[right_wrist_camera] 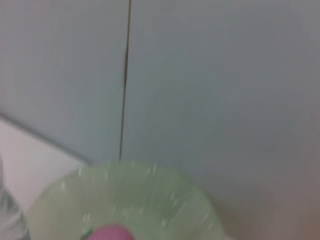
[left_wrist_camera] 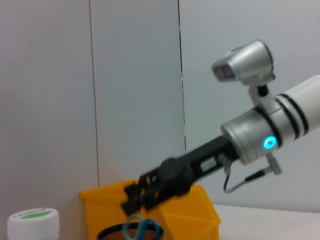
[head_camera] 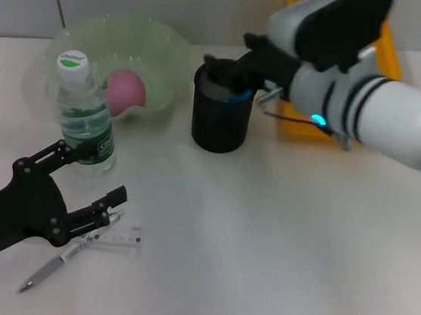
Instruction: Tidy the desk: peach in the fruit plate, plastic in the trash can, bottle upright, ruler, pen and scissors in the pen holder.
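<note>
The pink peach [head_camera: 125,89] lies in the green fruit plate [head_camera: 158,45], which also fills the right wrist view as the plate [right_wrist_camera: 135,200] and peach [right_wrist_camera: 110,234]. The bottle [head_camera: 86,117] stands upright beside the plate. My right gripper [head_camera: 224,72] hovers open just over the black mesh pen holder [head_camera: 221,121]; the blue scissors handles [head_camera: 240,96] stick out of it, as the left wrist view shows [left_wrist_camera: 142,225]. My left gripper [head_camera: 90,182] is open above the table by the clear ruler [head_camera: 121,237] and the pen [head_camera: 50,267]. No plastic waste is in view.
The yellow trash can [head_camera: 393,53] stands at the back right, largely behind my right arm, and appears behind the holder as the trash can [left_wrist_camera: 200,210]. A grey wall closes the table's far edge.
</note>
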`<action>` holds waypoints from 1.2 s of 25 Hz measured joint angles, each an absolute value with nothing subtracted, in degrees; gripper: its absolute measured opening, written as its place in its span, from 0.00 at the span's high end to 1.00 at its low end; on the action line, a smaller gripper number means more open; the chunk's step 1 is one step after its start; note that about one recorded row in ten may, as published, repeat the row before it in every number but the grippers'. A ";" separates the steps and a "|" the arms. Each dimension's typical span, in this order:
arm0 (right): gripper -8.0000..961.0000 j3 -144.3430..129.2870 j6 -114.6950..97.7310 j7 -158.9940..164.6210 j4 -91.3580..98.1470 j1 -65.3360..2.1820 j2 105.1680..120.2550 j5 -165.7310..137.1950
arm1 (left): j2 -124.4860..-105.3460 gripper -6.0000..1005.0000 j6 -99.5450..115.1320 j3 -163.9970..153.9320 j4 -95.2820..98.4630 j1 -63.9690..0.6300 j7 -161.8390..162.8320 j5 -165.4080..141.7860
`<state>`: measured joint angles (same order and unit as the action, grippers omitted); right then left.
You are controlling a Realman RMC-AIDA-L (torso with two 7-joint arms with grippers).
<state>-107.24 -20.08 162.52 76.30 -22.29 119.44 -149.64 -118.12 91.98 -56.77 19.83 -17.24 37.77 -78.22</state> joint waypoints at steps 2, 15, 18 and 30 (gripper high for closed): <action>0.33 -106.77 -21.03 162.08 81.87 -19.30 119.43 -149.68 | -118.12 0.22 91.98 -56.77 19.83 -17.24 37.77 -78.22; 0.15 -104.33 -28.38 137.78 97.06 -9.21 119.35 -130.85 | -117.94 0.22 92.90 -56.77 23.87 -16.43 40.86 -78.46; 0.15 -101.38 -30.10 114.29 98.48 -4.76 119.28 -108.34 | -118.03 0.22 92.71 -56.77 23.86 -16.57 41.05 -78.58; 0.15 -63.84 -87.97 77.41 66.06 -3.74 118.61 -69.13 | -117.99 0.22 92.64 -57.66 26.25 -16.42 45.30 -79.73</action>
